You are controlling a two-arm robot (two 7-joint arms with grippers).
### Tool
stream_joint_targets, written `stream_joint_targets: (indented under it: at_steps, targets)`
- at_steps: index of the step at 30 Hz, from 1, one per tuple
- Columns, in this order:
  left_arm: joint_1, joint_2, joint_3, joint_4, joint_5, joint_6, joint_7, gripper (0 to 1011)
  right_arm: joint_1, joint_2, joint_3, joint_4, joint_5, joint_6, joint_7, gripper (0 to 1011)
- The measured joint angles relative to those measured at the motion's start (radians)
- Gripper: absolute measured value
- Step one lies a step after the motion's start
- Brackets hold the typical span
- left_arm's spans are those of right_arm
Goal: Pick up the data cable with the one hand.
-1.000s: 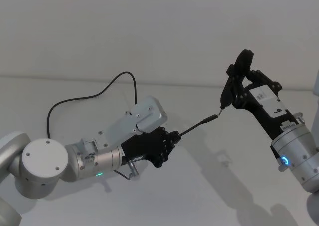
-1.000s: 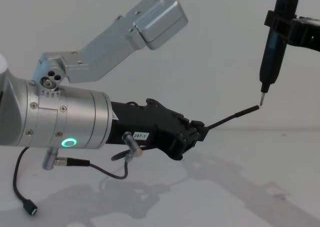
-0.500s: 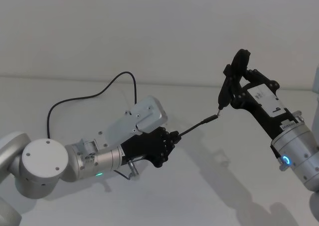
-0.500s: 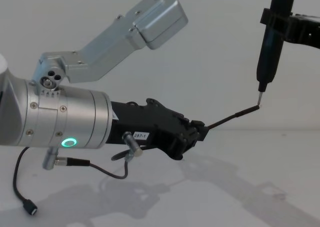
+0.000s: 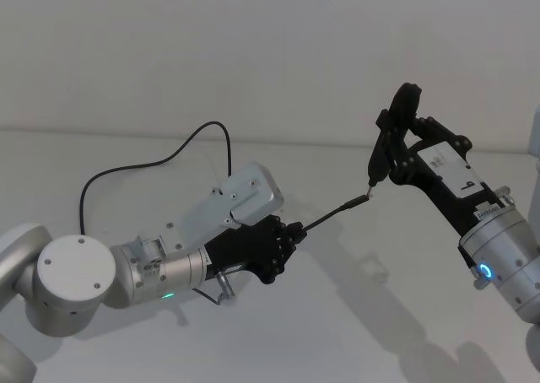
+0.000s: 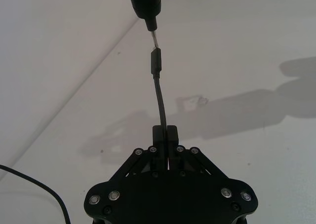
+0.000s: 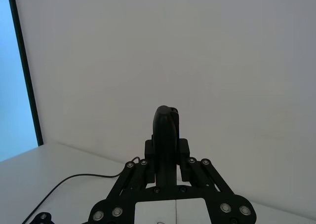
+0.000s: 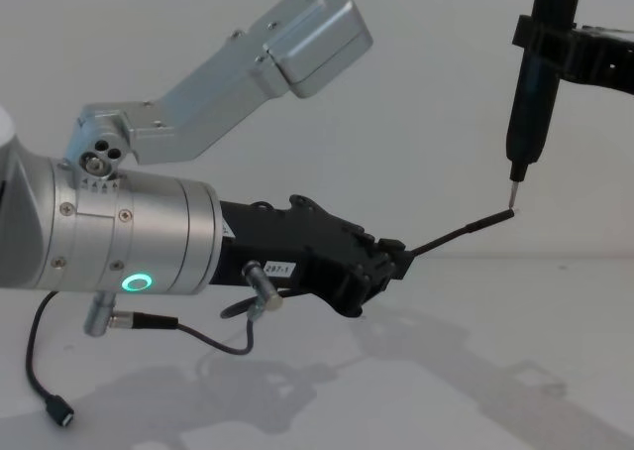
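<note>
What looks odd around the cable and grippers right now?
Nothing damaged or spilled. The left gripper is shut on the data cable behind its plug, whose tip sits right at the tip of the probe clamped in the right gripper; contact is unclear.

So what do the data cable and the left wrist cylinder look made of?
Data cable, pinched in the left gripper: matte black, likely rubbery plastic sheath, since it curves loosely; its plug tip glints like metal. Left wrist cylinder: satin silver with screw heads, probably aluminium. Right gripper holds a pen-like probe.
</note>
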Motion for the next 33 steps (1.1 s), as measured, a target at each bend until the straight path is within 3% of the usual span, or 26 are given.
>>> stream_joint_targets:
  at_steps: [33]
  targets:
    - [0.000,0.000,0.000,0.000,0.000,0.000,0.000,47,0.004,0.007,-0.003,0.002,0.007,-0.002,0.003,268]
